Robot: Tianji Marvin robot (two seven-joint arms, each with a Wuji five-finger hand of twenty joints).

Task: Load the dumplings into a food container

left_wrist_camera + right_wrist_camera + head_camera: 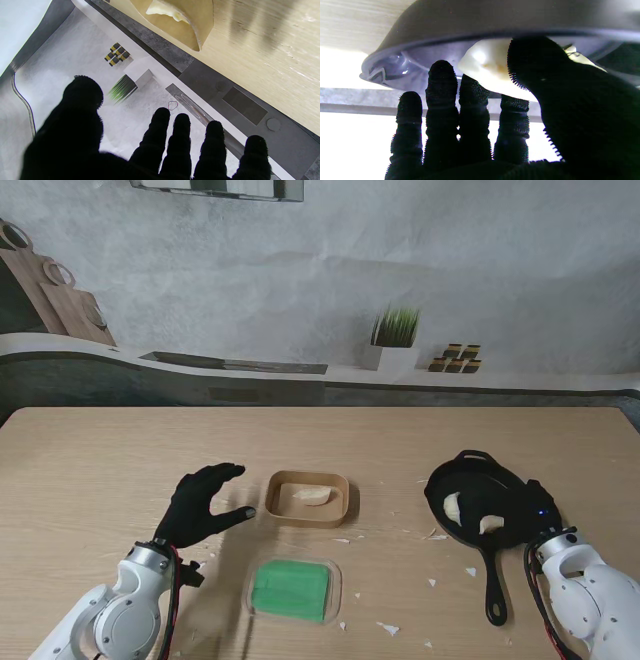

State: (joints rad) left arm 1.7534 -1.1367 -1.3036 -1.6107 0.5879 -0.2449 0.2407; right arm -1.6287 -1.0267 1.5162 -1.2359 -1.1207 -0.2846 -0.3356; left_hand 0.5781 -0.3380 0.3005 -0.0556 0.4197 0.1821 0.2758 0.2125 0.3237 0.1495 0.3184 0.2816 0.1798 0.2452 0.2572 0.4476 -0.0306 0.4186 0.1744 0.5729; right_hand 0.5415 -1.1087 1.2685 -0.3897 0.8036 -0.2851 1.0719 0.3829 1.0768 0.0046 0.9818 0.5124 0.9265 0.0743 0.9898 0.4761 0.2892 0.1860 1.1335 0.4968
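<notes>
In the lower right of the stand view, the right hand [512, 510] is over the black skillet [440, 480]. Its wrist view shows the thumb [532, 60] and one finger [512, 117] pressing on a pale dumpling [485, 65], so I judge it is grasping this dumpling, though the grip looks shallow (only the tips touch it). A second dumpling [452, 506] lies in the skillet just beside it.

The food container [345, 498] stands in the middle of the frame, and one dumpling [312, 496] is already inside it. The left hand [200, 505] is left of the container with fingers spread and holding nothing; its thumb comes near the container wall but I cannot tell if it touches. A green-lidded box [290, 590] sits at the lower centre, and white crumbs [388, 629] are scattered on the worktop [100, 470].

The risks, as I judge them: the soft dumpling may slip or tear if it is squeezed unevenly, or fall on the way across to the container. The skillet rim could also catch the fingers when lifting. The left thumb might push the light container away.
</notes>
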